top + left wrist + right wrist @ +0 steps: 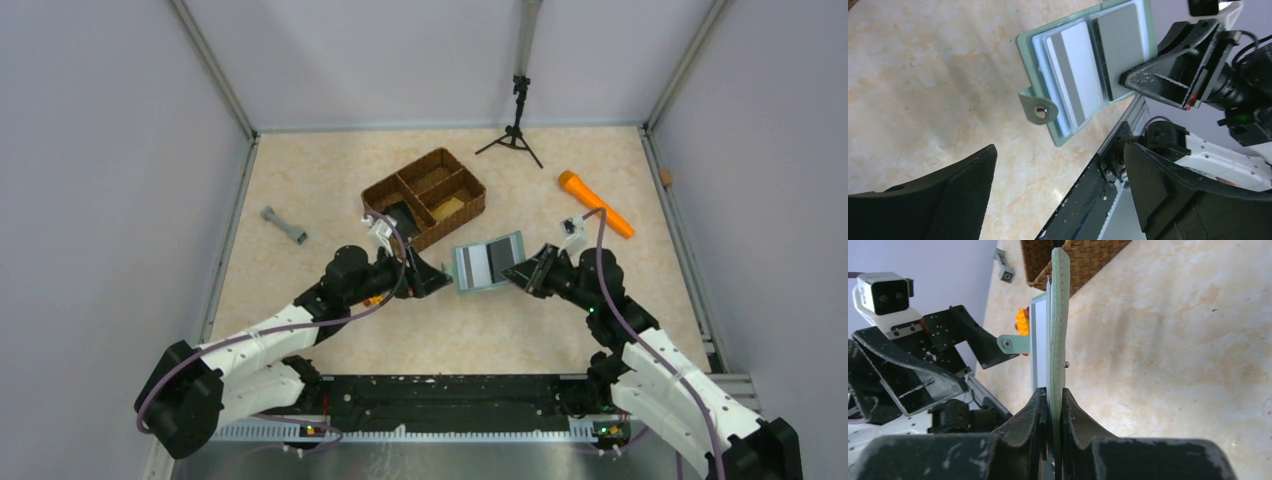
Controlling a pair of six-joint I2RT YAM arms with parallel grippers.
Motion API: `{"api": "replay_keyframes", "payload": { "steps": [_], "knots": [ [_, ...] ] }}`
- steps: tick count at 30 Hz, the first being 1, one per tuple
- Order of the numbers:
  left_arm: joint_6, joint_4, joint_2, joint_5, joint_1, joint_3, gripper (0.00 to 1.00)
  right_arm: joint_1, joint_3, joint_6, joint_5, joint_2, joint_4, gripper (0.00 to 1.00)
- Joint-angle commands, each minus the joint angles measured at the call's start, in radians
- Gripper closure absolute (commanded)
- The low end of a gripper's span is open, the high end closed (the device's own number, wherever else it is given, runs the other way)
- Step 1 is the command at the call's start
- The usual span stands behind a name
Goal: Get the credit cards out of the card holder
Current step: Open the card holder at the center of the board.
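Now, your view of the moment:

- Your right gripper [1052,395] is clamped on one edge of the card holder [1057,315]. Its two fingers [1075,415] press the grey-green cover between them, seen edge-on from the right wrist.
- From above, the card holder [488,265] sits between your two grippers, spread open with its inner side facing up, just in front of the brown woven basket [425,195].
- From the left wrist, the card holder [1083,75] shows a grey-green stitched border around pale blue-clear pockets. A small tab [1038,106] with a round metal snap juts from one long edge.
- Both credit cards [487,262] are in the pockets, side by side. One is a pale silvery card [1073,82] with a darker grey stripe running down its length. The other is a plain grey card [1120,50] on the half your right gripper [1135,80] grips.
- The holder's shadow on the marbled table [923,75] falls a little aside from it, so the holder looks lifted rather than lying flat.
- Your left gripper [1060,147] is spread wide with nothing between its fingers [963,190]. It faces the tab side of the holder, near it but apart.
- From above, your left gripper [435,278] and right gripper [528,272] point at the holder from opposite sides.
- A small orange-yellow block [1021,321] peeks out behind the holder in the right wrist view.
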Motion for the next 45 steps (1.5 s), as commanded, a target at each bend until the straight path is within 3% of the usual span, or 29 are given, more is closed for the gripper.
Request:
{"api": "replay_keyframes", "payload": {
  "steps": [1, 12, 15, 17, 23, 30, 38, 41, 42, 44, 45],
  "knots": [
    [-0.067, 0.167, -0.022, 0.053, 0.005, 0.004, 0.01, -0.006, 0.050, 0.101, -0.079, -0.035, 0.097, 1.00],
    [-0.078, 0.218, 0.005, 0.072, 0.007, 0.023, 0.01, -0.007, 0.036, 0.196, -0.147, -0.089, 0.181, 1.00],
    [-0.087, 0.243, 0.021, 0.087, 0.009, 0.026, 0.06, -0.007, 0.034, 0.211, -0.153, -0.103, 0.187, 1.00],
    [-0.097, 0.274, 0.033, 0.108, 0.011, 0.028, 0.15, -0.006, 0.033, 0.220, -0.160, -0.105, 0.197, 1.00],
    [-0.134, 0.376, 0.043, 0.153, 0.023, 0.013, 0.56, -0.007, 0.021, 0.250, -0.172, -0.113, 0.228, 1.00],
    [-0.125, 0.376, 0.009, 0.154, 0.024, 0.007, 0.86, -0.007, 0.017, 0.266, -0.185, -0.115, 0.243, 1.00],
    [-0.150, 0.423, -0.001, 0.188, 0.023, 0.013, 1.00, -0.007, 0.029, 0.218, -0.173, -0.086, 0.179, 1.00],
    [-0.153, 0.418, 0.000, 0.193, 0.024, 0.019, 1.00, -0.007, 0.045, 0.173, -0.179, -0.066, 0.146, 0.90],
    [-0.156, 0.419, 0.000, 0.194, 0.024, 0.018, 1.00, -0.007, 0.053, 0.154, -0.175, -0.063, 0.129, 0.82],
    [-0.164, 0.423, 0.000, 0.198, 0.024, 0.021, 1.00, -0.007, 0.087, 0.089, -0.125, -0.054, 0.042, 0.46],
    [-0.165, 0.422, 0.000, 0.202, 0.023, 0.025, 1.00, -0.007, 0.116, 0.038, -0.068, -0.046, -0.049, 0.33]
  ]
}}
